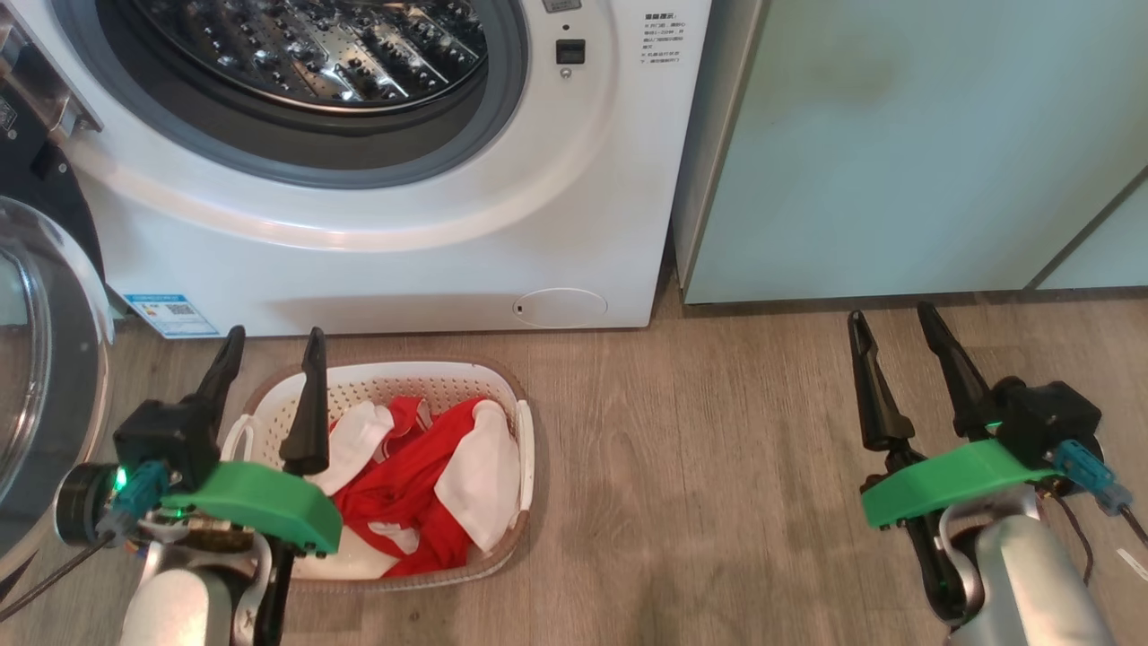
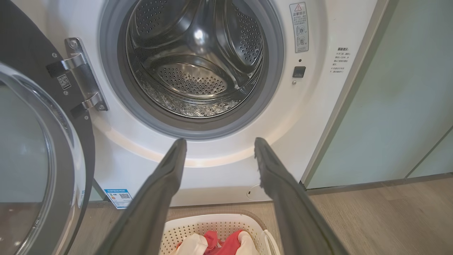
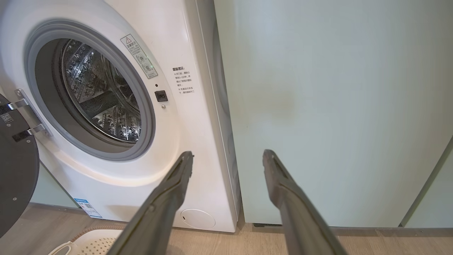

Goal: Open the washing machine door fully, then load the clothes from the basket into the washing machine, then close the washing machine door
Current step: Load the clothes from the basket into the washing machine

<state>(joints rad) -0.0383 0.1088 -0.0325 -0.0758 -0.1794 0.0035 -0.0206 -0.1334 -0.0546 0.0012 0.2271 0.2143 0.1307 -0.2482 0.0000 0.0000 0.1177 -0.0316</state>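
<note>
Spotting the clothes (image 1: 404, 475) just below my spread left gripper (image 1: 275, 334); my right gripper (image 1: 890, 312), equally spread, hangs well apart.

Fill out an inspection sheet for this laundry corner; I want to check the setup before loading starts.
Surface: wood-look floor, dry and level as far as seen.
Job's things: washing machine with its door swung open to the left; no garments seen in the drum. Basket on the floor in front of it, red and white clothes inside.
Clutter: nothing seen.
Grippers: left gripper open, empty, over the basket's left side; right gripper open, empty, over the floor.
Cables: thin dark cable at the left wrist; wires by the right wrist.
Surroundings: pale teal cabinet right of the washer.
</note>
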